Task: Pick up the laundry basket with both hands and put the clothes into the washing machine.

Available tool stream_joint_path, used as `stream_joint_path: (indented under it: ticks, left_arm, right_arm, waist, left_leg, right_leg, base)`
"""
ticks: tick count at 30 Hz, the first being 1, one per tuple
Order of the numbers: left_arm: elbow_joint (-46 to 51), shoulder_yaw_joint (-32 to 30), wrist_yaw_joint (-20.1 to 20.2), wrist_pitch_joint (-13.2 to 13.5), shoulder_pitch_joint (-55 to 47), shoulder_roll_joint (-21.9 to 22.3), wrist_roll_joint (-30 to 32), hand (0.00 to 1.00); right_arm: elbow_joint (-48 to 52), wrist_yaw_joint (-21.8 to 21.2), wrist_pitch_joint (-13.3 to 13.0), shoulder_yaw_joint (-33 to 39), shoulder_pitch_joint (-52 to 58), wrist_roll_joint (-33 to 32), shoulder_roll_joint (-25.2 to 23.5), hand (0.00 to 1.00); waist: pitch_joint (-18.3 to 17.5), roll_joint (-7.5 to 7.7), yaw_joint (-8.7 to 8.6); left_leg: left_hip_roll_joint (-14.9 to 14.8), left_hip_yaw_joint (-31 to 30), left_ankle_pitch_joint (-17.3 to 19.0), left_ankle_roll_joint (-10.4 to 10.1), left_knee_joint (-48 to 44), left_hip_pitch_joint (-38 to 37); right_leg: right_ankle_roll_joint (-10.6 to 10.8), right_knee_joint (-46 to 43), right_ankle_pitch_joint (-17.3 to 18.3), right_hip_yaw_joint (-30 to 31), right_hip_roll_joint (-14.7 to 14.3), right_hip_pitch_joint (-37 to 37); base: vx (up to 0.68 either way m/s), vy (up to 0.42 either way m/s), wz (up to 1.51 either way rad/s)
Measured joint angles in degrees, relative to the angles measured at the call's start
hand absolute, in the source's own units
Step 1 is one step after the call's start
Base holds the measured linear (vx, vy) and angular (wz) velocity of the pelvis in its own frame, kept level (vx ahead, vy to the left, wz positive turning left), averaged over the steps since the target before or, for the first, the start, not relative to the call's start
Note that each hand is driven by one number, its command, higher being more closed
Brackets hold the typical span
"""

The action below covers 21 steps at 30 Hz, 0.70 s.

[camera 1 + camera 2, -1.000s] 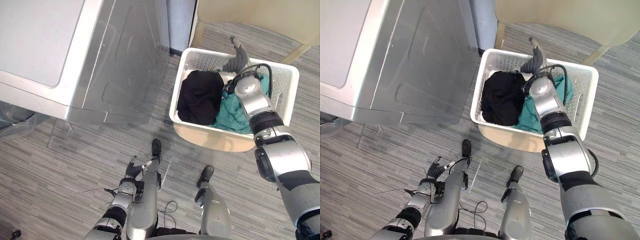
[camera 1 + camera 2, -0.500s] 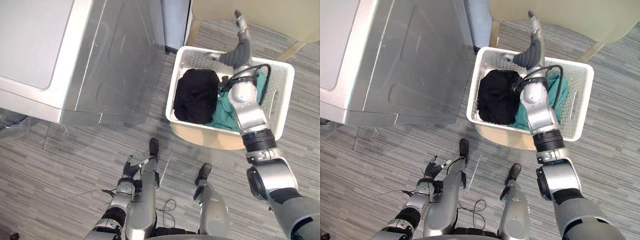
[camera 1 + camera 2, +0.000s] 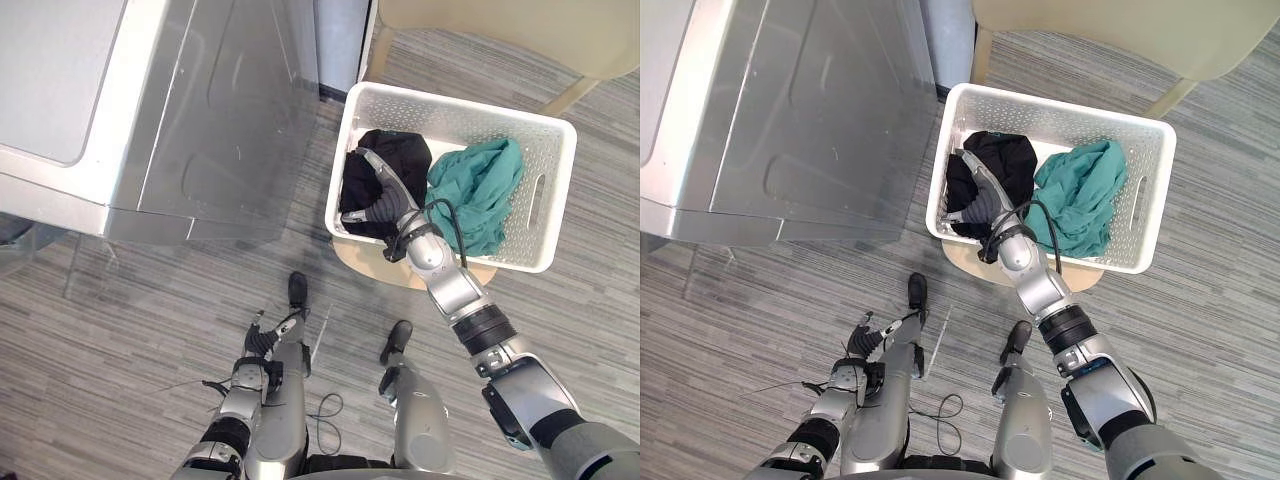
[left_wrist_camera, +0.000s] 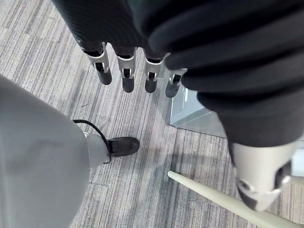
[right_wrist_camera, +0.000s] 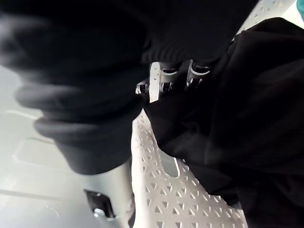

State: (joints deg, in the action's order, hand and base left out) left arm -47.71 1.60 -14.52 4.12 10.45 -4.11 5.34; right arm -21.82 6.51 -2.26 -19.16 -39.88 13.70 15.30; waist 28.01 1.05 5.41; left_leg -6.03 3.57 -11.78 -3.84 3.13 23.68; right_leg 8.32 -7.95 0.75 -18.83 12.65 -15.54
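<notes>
The white laundry basket (image 3: 455, 108), perched on a round beige stool (image 3: 360, 260) beside the washing machine (image 3: 60, 80), could tip off if the right hand (image 3: 385, 205), fingers apparently straight on the black garment (image 3: 405, 155) at its left end, presses down alone while the left hand (image 4: 124, 71) hangs low, slack-fingered and empty.

head stereo pair looking down, sharing basket (image 3: 455, 100), wrist cameras close

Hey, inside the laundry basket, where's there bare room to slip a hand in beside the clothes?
Bare basket bottom shows along the far wall, behind both garments, and at the end past the teal cloth. The end nearer the washing machine is crowded: the black garment fills it, with the right hand at it.
</notes>
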Motion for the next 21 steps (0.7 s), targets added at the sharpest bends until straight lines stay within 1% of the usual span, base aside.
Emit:
stream_joint_path:
  ticks: [2,4,7,10,13,14,17,18,19,21]
  left_arm:
    - [-0.01,0.0,-0.01,0.01,-0.15,-0.59,0.0,0.0]
    - [-0.01,0.02,-0.01,0.05,-0.2,-0.82,0.0,0.0]
    - [0.0,0.11,0.0,0.15,-0.29,-1.01,-0.05,0.0]
    - [0.11,0.09,-0.09,0.22,-0.29,-1.2,-0.11,0.0]
    - [0.14,0.09,-0.57,0.27,-0.28,-1.26,-0.31,0.0]
    - [0.17,0.1,-0.58,0.29,-0.28,-1.26,-0.33,0.0]
    - [0.47,0.12,-0.63,0.75,-0.25,-1.26,-0.76,0.0]
    - [0.54,0.17,-0.64,0.79,-0.24,-1.26,-0.77,0.0]
    - [0.98,0.59,-0.7,0.84,-0.22,-1.35,-0.92,0.0]
    - [1.16,0.77,-0.7,0.96,-0.12,-1.34,-1.22,0.0]
  right_arm:
    - [-2.11,-0.23,-0.61,-0.06,-0.63,0.25,-0.08,0.0]
    - [-8.25,-0.42,-0.93,-0.11,-3.17,0.39,0.61,0.0]
    - [-14.92,-0.39,-0.57,-0.02,-8.04,0.47,2.36,0.0]
    - [-19.44,0.37,0.36,0.77,-12.44,0.46,4.89,0.0]
    - [-22.13,1.17,0.59,2.03,-14.2,0.43,6.19,0.0]
    - [-22.96,1.17,0.64,2.4,-14.66,0.42,6.29,0.0]
    - [-27.64,1.31,0.69,3.2,-17.13,0.45,7.44,0.0]
    - [-28.85,1.33,0.66,3.67,-17.79,0.45,7.49,0.0]
    - [-32.68,2.0,0.66,4.35,-19.77,0.6,7.57,0.0]
    - [-35.47,2.33,0.74,5.58,-21.22,0.76,7.6,0.0]
  waist:
    - [-0.02,0.54,0.06]
    - [-0.04,0.65,0.16]
    - [-0.03,0.66,0.15]
    - [-0.03,0.66,0.33]
    - [-0.03,0.66,0.7]
    - [-0.03,0.66,0.76]
    - [-0.03,0.65,1.67]
    - [-0.03,0.65,1.76]
    - [-0.03,0.64,1.84]
    - [-0.03,0.62,2.05]
  left_leg:
    - [0.02,0.03,0.0,0.0,0.05,0.0]
    - [0.04,-0.1,-0.09,-0.09,0.5,0.03]
    - [0.11,-0.37,-0.92,0.2,1.01,1.06]
    - [0.12,-0.61,-1.44,0.17,1.0,1.98]
    - [0.1,-1.28,-1.52,0.17,0.97,2.45]
    - [0.11,-1.38,-1.52,0.16,0.96,2.61]
    - [0.1,-1.98,-1.7,-0.04,0.82,4.21]
    - [0.08,-2.07,-1.78,0.02,0.79,4.59]
    - [0.14,-2.37,-1.83,-0.01,0.69,5.37]
    - [0.25,-2.97,-1.83,-0.01,0.36,6.19]
  right_leg:
    - [0.0,0.0,0.0,0.04,0.01,-0.06]
    - [0.0,0.0,0.0,0.06,0.02,-0.32]
    - [0.01,0.06,0.0,-0.13,-0.07,-1.26]
    - [0.01,0.1,0.0,-0.42,-0.17,-1.96]
    - [0.01,0.1,0.0,-1.05,-0.24,-2.0]
    - [0.0,0.11,0.0,-1.13,-0.26,-2.09]
    - [0.0,0.2,0.0,-1.44,-0.52,-3.29]
    - [0.0,0.2,0.0,-1.53,-0.56,-3.59]
    - [0.0,0.24,0.0,-1.78,-0.57,-4.11]
    - [0.0,0.23,-0.01,-2.05,-0.56,-4.52]
  base:
    - [0.0,0.0,0.0]
    - [0.0,0.0,0.0]
    - [-0.01,0.002,0.03]
    - [0.0,-0.001,0.05]
    - [0.02,-0.005,0.08]
    - [0.03,-0.005,0.06]
    - [0.0,0.0,0.01]
    - [0.01,0.004,0.08]
    - [0.01,0.01,0.08]
    - [0.01,0.013,0.09]
